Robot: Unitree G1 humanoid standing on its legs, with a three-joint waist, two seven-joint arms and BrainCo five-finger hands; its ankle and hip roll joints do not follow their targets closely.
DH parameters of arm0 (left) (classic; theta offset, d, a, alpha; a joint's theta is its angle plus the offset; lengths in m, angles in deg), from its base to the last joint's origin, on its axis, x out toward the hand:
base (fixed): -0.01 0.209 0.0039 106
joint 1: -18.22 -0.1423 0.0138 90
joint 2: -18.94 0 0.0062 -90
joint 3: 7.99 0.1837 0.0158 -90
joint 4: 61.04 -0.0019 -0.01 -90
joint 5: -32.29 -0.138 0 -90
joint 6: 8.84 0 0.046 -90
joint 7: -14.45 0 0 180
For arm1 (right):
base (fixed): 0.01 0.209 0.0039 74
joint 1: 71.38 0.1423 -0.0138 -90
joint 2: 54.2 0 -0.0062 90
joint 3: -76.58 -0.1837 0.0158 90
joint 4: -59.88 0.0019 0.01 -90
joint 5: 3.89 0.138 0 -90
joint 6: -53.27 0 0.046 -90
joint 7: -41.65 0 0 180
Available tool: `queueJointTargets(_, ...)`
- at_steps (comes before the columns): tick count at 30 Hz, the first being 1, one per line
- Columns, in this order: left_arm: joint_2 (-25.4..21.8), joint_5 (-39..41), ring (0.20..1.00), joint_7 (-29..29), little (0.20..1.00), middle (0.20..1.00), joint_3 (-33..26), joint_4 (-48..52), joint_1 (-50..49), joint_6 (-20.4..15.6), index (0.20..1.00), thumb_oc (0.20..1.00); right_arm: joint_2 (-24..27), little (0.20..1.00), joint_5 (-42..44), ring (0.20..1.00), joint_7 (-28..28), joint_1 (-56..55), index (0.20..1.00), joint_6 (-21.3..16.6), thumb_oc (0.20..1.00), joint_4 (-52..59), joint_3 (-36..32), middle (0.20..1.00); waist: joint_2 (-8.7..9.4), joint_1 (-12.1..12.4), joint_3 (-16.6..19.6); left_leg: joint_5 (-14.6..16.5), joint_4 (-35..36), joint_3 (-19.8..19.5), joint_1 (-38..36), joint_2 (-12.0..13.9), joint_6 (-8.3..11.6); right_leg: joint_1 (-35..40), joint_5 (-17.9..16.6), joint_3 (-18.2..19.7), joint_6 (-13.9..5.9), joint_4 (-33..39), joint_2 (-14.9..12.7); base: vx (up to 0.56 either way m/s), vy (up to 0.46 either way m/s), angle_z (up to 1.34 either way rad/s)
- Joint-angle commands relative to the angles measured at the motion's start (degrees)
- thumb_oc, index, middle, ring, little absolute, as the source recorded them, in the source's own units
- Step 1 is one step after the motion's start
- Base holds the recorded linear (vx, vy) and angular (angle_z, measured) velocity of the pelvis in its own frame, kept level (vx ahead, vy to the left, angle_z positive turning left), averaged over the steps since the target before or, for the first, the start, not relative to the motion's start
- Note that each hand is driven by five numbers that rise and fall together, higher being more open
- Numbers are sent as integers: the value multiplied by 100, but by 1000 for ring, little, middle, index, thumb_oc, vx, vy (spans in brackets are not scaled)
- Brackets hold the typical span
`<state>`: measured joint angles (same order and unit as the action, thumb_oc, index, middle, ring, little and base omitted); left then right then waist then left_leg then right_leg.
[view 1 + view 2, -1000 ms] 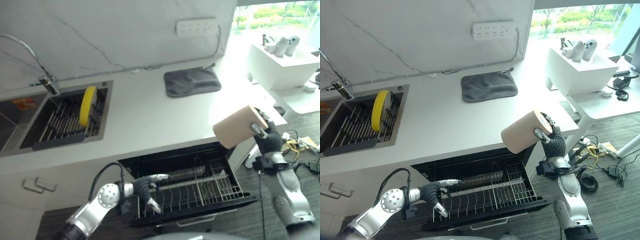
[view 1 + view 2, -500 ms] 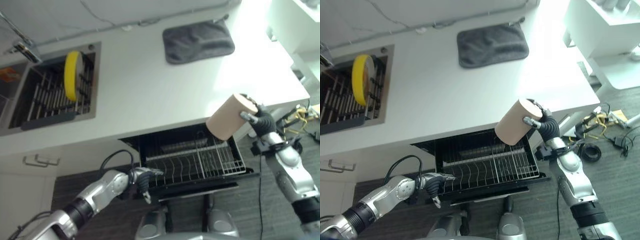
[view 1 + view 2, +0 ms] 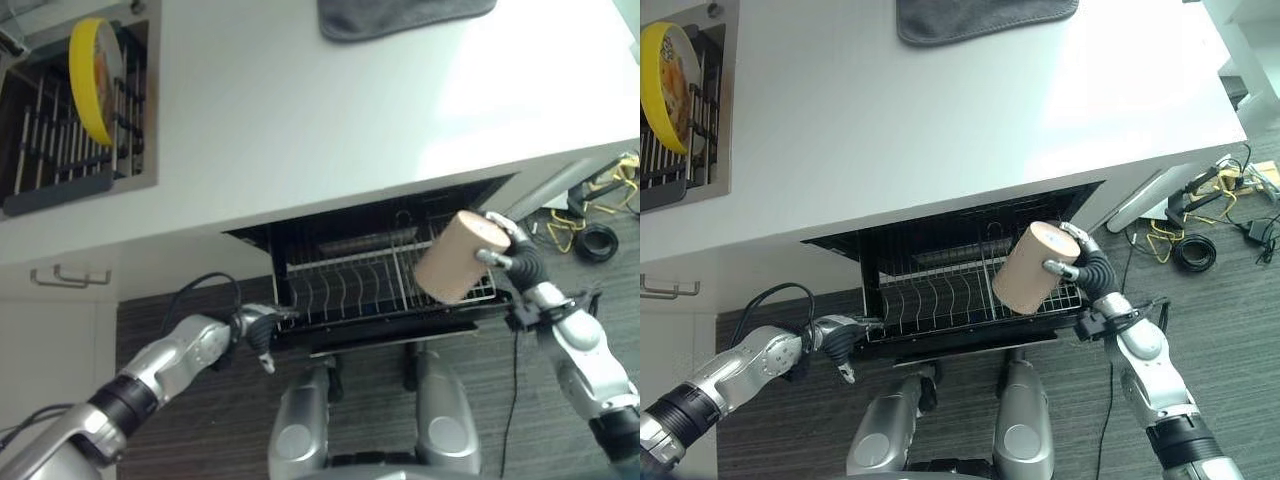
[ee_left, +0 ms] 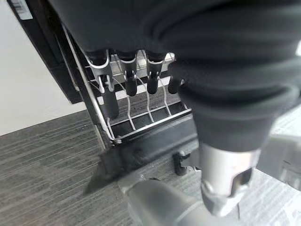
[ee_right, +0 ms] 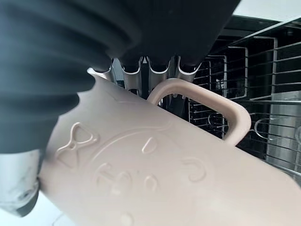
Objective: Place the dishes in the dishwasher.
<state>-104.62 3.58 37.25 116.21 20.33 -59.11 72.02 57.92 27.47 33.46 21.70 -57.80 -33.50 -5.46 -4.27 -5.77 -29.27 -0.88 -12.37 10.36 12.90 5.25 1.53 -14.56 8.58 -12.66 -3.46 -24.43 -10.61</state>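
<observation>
A beige mug (image 3: 455, 257) with a handle (image 5: 207, 101) lies tilted in my right hand (image 3: 517, 260), which is shut on it. It hangs just above the right end of the pulled-out dishwasher rack (image 3: 340, 290) under the counter. The wire rack (image 5: 263, 94) shows behind the mug in the right wrist view. My left hand (image 3: 258, 326) is at the rack's front left corner. Its fingers (image 4: 109, 96) hang over the wire rim (image 4: 141, 120), with the thumb outside the drawer front. A yellow plate (image 3: 95, 75) stands on edge in the sink rack.
The white counter (image 3: 300, 120) overhangs the dishwasher opening. A grey cloth (image 3: 400, 15) lies at its far edge. The sink (image 3: 60, 150) is at the far left, with a cabinet handle (image 3: 70, 275) below it. Dark wood floor lies in front of the drawer.
The camera has tipped down toward the dishwasher. My right hand has brought the mug down from counter height to just over the rack's right end. The left hand has come down to the rack's corner.
</observation>
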Motion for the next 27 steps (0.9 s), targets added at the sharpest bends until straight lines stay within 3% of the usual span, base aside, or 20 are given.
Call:
queueJointTargets(1, 65, -120, 1000, -20, 1000, 1000, -230, 219, -501, -71, 1000, 1000, -92, 200, -18, 200, 473, -75, 200, -1145, 200, 538, -479, 200, 101, -67, 645, 1024, -1034, 154, -271, 146, 26, 341, 23, 183, -458, 149, -169, 74, 127, -49)
queueJointTargets(4, 187, -132, 1000, -144, 1000, 1000, -404, 242, -863, -50, 1000, 1000, -299, 200, 197, 200, 359, -583, 200, -1336, 200, 686, -784, 200, -2, -230, 712, 1097, -996, 299, -442, 92, -48, 389, 76, 311, -513, 101, -245, 128, 203, -33)
queueJointTargets(9, 326, -65, 1000, -387, 1000, 1000, -438, 190, -1101, -125, 1000, 1000, -355, 200, 89, 200, -100, -914, 200, -1161, 200, 544, -850, 200, -186, -336, 747, 1124, -913, 448, -636, 3, -122, 485, 96, 376, -588, 112, -405, 97, 145, -20)
queueJointTargets(11, 364, -50, 1000, -385, 1000, 1000, -416, 187, -1112, -143, 1000, 1000, -309, 200, -137, 200, -77, -894, 200, -823, 200, 491, -797, 200, -226, -326, 770, 1113, -882, 467, -690, -13, -120, 544, 69, 365, -616, 165, -462, 120, 68, 0)
queueJointTargets(13, 382, -74, 1000, -331, 1000, 1000, -362, 277, -1100, -163, 1000, 1000, -246, 200, -203, 200, -33, -718, 200, -379, 200, 362, -645, 200, -258, -271, 756, 1089, -855, 425, -718, -42, -114, 606, 31, 348, -634, 234, -513, 97, 23, 1)
queueJointTargets(21, -143, 54, 1000, -285, 1000, 1000, -184, 508, -312, -93, 1000, 1000, -6, 200, -692, 200, 771, 667, 200, -82, 200, -285, 32, 200, -185, 105, 390, 982, -972, 168, -163, -56, -94, 252, -120, 328, -621, 264, -498, -153, -102, 20)
queueJointTargets(27, -282, 172, 1000, 69, 1000, 1000, -71, 527, 290, -56, 1000, 1000, -110, 200, -968, 200, 1085, 1332, 200, 421, 200, -952, 284, 200, -144, 267, 296, 810, -797, -66, -30, -171, -76, 199, -239, 454, -547, 444, -308, -91, -76, 19)
